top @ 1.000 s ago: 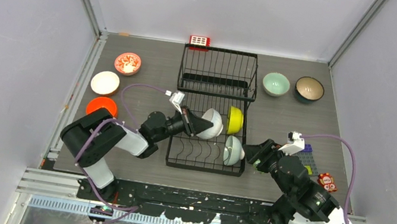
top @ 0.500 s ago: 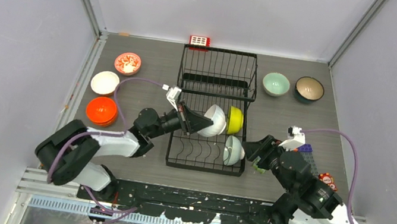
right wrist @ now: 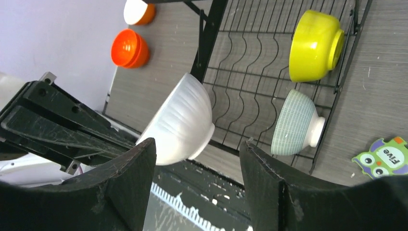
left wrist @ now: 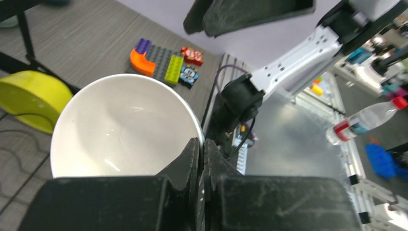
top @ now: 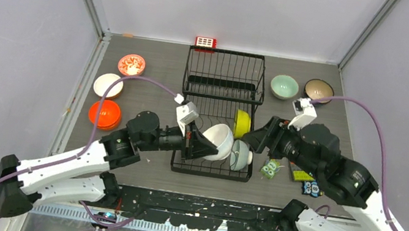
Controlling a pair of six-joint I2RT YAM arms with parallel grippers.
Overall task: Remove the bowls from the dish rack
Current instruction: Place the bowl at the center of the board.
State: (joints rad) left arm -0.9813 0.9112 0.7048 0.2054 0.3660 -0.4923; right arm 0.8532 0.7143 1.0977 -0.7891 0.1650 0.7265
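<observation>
Left tool (left wrist: 202,144): clenched on the rim of the white bowl (left wrist: 120,130), one finger inside the wall and one outside. The bowl hangs tilted over the middle of the dish rack's lower tier, clear of the wires as far as the right wrist view shows. Right tool (right wrist: 197,149): released, jaws apart and holding nothing, hovering over the right edge of the rack's lower tier. Two bowls are left in the rack's lower tier, both on edge between the wires at its right side: the lime-yellow bowl (top: 241,123) toward the back and the striped bowl (top: 240,156) at the front. Outside the rack on the worktop (top: 158,77) are the orange bowl (top: 105,113), a plain white bowl (top: 108,84) and the red-patterned bowl (top: 131,65) to its left, and the mint bowl (top: 284,86) and the dark bowl (top: 319,90) to its right. Handling judgement: the bowls look glazed, so rigid, slick and liable to chip. A rim pinch lets a bowl pivot, so move it slowly and set it down level. For the two on edge, take the upper rim, straddle the wall and lift straight out of the wires.
</observation>
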